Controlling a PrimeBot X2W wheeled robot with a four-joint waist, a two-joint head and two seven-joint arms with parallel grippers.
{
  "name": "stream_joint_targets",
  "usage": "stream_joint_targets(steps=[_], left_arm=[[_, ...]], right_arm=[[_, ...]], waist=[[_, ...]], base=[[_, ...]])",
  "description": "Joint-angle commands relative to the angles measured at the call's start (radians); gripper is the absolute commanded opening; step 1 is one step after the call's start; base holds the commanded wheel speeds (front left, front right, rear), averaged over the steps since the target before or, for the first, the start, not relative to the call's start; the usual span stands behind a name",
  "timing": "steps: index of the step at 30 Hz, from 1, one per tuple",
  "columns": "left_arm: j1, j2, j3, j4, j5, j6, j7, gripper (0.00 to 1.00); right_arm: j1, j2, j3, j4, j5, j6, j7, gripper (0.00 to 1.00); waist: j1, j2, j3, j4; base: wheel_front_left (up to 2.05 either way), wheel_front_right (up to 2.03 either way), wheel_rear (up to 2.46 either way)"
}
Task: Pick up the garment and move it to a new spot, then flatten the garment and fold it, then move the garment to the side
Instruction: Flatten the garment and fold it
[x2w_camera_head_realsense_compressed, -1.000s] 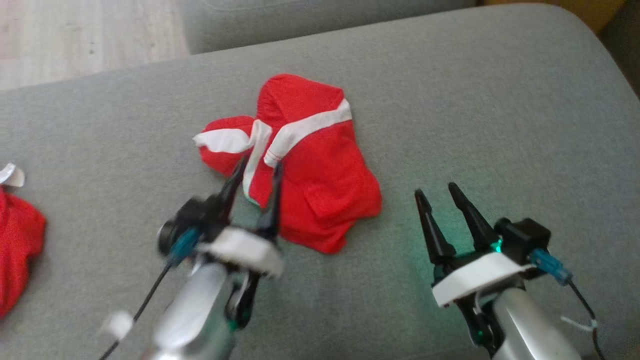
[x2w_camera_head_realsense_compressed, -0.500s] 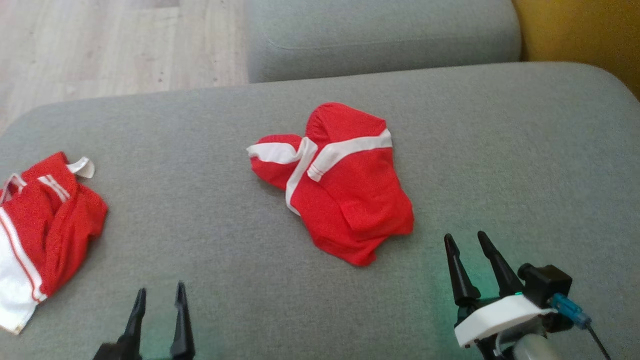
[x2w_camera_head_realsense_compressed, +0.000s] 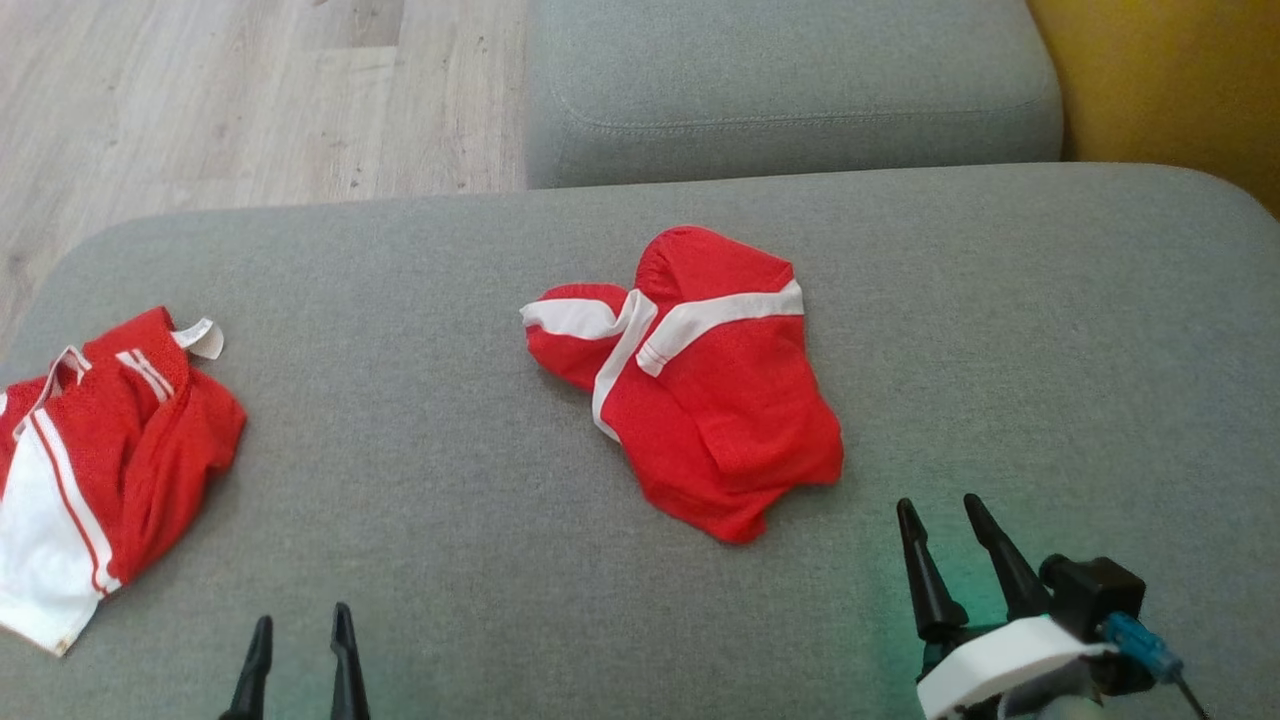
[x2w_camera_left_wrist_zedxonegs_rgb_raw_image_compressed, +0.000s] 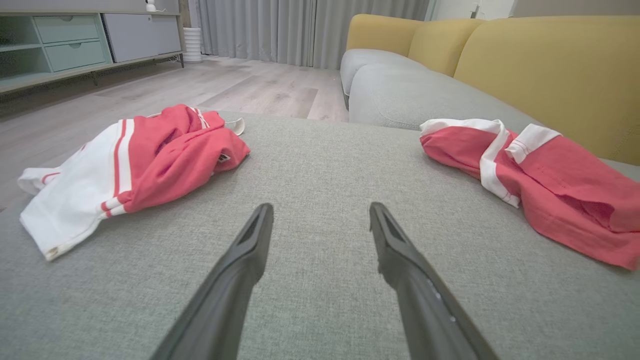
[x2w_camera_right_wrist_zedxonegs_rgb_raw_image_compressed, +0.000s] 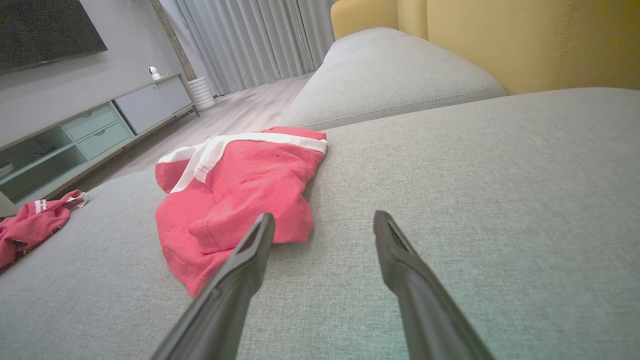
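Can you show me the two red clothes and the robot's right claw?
middle red garment (x2w_camera_head_realsense_compressed: 730, 420), head view, red cloth centre
left red garment (x2w_camera_head_realsense_compressed: 165, 450), head view, red cloth centre
right gripper (x2w_camera_head_realsense_compressed: 937, 503), head view, between its fingertips

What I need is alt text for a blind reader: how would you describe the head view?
A crumpled red garment with white bands lies in the middle of a grey sofa seat. A second red-and-white garment lies at the seat's left edge. The left hand and right hand, both open and empty, point up from the bottom edge, touching neither.
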Motion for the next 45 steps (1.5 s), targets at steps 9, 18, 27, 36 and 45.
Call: stream_joint_targets(steps=[9,18,27,36,45], left_arm=[[-0.082,-0.003,-0.06,-0.017,-0.034,-0.001,-0.011,1.0],[-0.144,-0.003,-0.167,-0.001,-0.07,0.002,-0.011,1.0],[-0.172,-0.003,-0.227,0.001,-0.102,0.01,-0.011,1.0],[-0.195,-0.003,-0.255,-0.001,-0.123,0.017,-0.011,1.0],[-0.191,-0.003,-0.251,-0.003,-0.123,0.014,-0.011,1.0]], right_arm=[[-0.188,0.002,0.153,0.017,0.001,-0.001,-0.014,1.0],[-0.478,0.005,0.213,0.207,-0.022,-0.001,0.03,1.0],[-0.618,0.011,0.116,0.406,-0.116,-0.001,0.02,1.0],[-0.662,0.019,0.099,0.485,-0.178,-0.001,-0.001,0.31],[-0.656,0.023,0.148,0.305,-0.106,-0.001,-0.013,0.0]], waist=[[0.0001,0.0,0.067,0.05],[0.0001,0.0,0.15,0.175],[0.0001,0.0,0.207,0.253],[0.0001,0.0,0.223,0.259],[0.0001,0.0,0.189,0.228]], base=[[0.0,0.0,0.0],[0.0,0.0,0.0],[0.0,0.0,0.0],[0.0,0.0,0.0],[0.0,0.0,0.0]])
